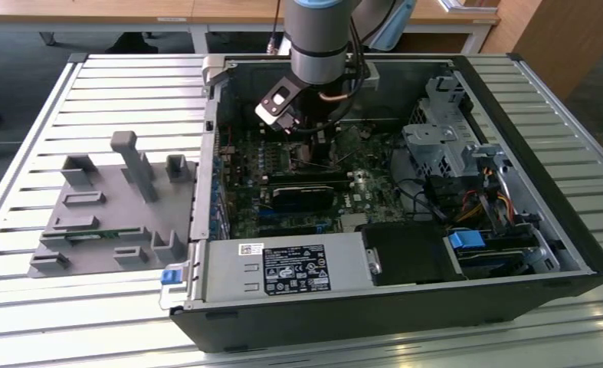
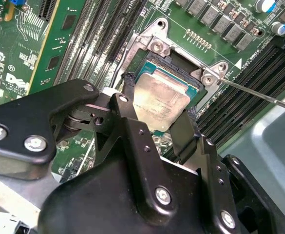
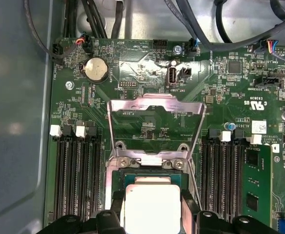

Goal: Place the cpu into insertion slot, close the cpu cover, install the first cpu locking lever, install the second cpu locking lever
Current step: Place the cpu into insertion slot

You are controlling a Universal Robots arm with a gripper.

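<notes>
I had the pincer (image 2: 158, 106) clenched on the chip (image 2: 162, 95), one black finger (image 2: 129, 97) pressed against each of two opposite edges, so the chip sat squarely between the tips. In the second wrist view its tan-silver face pointed up and it lay over the socket (image 2: 178, 68), whose dark frame showed past the chip's far edge. I could not tell whether it was fully seated or hanging just above.

The first wrist view gave me the same grasp: the pincer (image 3: 152, 202) around the chip (image 3: 151, 212), with the socket (image 3: 147, 174) rim just beyond it. The cover (image 3: 154, 104) stood swung open on the far side of the socket, and the green board (image 3: 220, 92) showed through its open centre. A thin metal rod (image 2: 259, 95) stuck out from the socket's corner, apart from the fingers.

In the exterior view the arm reached down into the open computer case (image 1: 383, 322), with the pincer (image 1: 316, 149) low over the board's middle. A grey holder (image 1: 107, 207) lay on the slatted table (image 1: 35, 322) toward the exterior view's left.
</notes>
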